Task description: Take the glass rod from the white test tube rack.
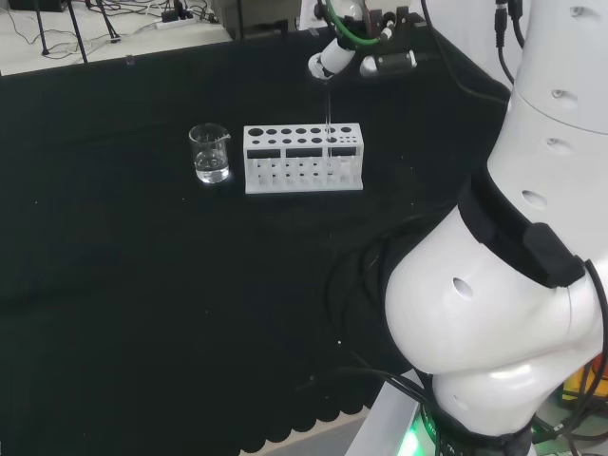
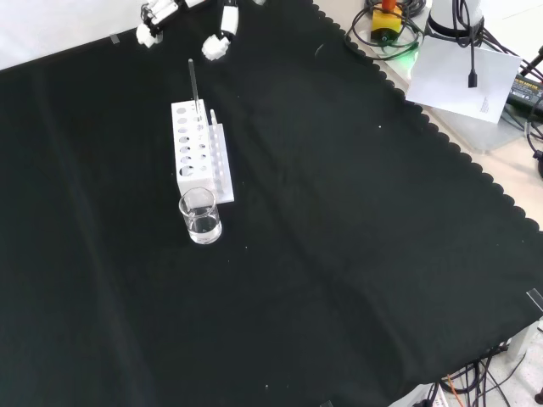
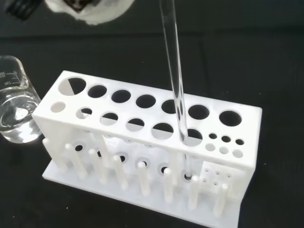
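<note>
The white test tube rack [image 1: 303, 158] [image 2: 196, 151] [image 3: 142, 137] stands on the black cloth. A clear glass rod [image 1: 328, 122] [image 2: 194, 85] [image 3: 176, 85] stands upright in a hole near the rack's right end in the head view, its lower tip resting in the base. The hand [image 1: 331, 60] [image 2: 218, 42] [image 3: 95, 9] hovers just above the rod's top. In the front view two fingertips [image 2: 151, 32] are spread apart on either side of the rod's top, and neither touches it. The hand is open and holds nothing.
A small glass beaker [image 1: 210, 154] [image 2: 201, 216] [image 3: 14, 109] with a little clear liquid stands close beside the rack's other end. The arm's own white links [image 1: 513, 266] bulk at the right of the head view. Cables and gear lie past the cloth's far edge.
</note>
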`<state>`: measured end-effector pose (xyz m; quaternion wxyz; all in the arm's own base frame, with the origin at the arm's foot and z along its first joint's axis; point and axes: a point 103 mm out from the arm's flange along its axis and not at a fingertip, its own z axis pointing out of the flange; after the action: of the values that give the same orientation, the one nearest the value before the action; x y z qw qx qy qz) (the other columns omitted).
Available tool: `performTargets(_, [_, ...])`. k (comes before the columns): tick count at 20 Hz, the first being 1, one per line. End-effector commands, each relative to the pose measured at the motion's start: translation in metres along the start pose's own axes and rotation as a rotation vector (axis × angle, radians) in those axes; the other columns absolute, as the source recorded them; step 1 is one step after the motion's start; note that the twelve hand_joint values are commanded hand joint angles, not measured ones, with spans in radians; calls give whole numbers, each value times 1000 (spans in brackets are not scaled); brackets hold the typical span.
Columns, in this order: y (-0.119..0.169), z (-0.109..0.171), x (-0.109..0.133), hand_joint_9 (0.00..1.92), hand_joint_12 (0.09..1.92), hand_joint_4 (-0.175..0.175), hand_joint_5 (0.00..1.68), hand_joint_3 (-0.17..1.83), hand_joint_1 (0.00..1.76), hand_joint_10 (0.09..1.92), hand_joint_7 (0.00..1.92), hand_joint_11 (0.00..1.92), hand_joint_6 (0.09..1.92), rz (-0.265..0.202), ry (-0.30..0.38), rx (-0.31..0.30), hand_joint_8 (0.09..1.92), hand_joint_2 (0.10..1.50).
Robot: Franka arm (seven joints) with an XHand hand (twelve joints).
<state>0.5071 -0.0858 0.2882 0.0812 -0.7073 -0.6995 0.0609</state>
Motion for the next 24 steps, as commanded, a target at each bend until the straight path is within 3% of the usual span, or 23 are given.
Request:
performTargets(1, [9,20,-7,479,1441,-152,217,700,669,910,187,307,87,-10,39,-5,969,747])
performTargets(7, [15,28,-7,646,1406,-167,257,648,640,907,364,422,87,-11,32,19,1012,783])
performTargets(15, [19,31,-3,997,1285,-175,449,606,710,943,788,808,121,-38,20,16,1028,824])
performTargets(17, [20,33,-1,1115,1256,-175,492,597,745,930,919,910,260,-46,15,16,1007,831])
performTargets(21, [23,37,4,1271,1211,-175,533,601,820,938,1097,1023,716,-59,-8,40,990,824])
performTargets(24, [24,40,6,1337,1196,-175,615,610,869,945,1170,1077,837,-62,-20,48,988,811])
